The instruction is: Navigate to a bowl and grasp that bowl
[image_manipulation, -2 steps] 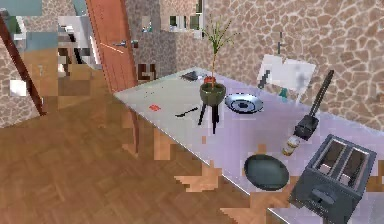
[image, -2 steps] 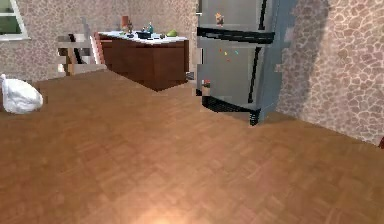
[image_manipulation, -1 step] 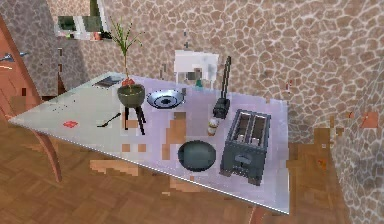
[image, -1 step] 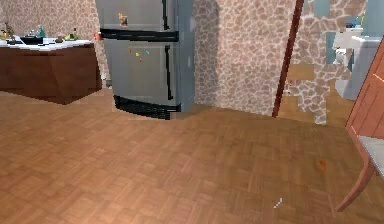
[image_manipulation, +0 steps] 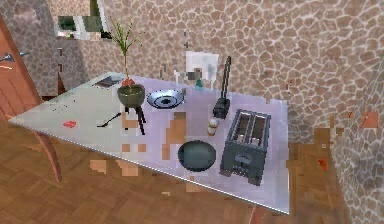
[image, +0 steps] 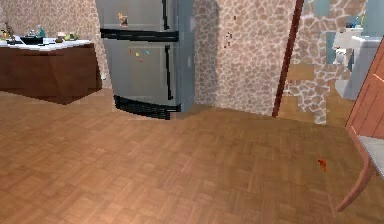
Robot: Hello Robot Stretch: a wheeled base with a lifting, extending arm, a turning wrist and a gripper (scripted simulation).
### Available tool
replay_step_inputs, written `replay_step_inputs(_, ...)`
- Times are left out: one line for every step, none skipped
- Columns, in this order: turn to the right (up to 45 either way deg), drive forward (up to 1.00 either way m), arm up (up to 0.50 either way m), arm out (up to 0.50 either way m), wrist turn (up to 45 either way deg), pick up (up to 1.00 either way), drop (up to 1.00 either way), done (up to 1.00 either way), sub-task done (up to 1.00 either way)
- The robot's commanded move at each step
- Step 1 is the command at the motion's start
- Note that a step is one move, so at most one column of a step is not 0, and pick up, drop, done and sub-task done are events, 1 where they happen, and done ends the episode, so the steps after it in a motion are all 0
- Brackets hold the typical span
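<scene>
One pale grey tabletop surface (image_manipulation: 60, 115) stands on brown wood parquet floor (image_manipulation: 60, 190) against a pebble-stone wall (image_manipulation: 290, 50). Shiny silver metal bowl (image_manipulation: 165, 98) sits on it, up-left of dark two-slot toaster (image_manipulation: 246, 140); black round pan (image_manipulation: 197, 155) just left of toaster. Forward view: tall grey two-door fridge (image: 145, 55), dark brown wooden surface (image: 50, 70). Gripper state: cannot tell.
</scene>
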Motion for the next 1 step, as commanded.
replay_step_inputs(0.0, 0.0, 0.3, 0.0, 0.0, 0.0, 0.0, 0.0, 0.0)
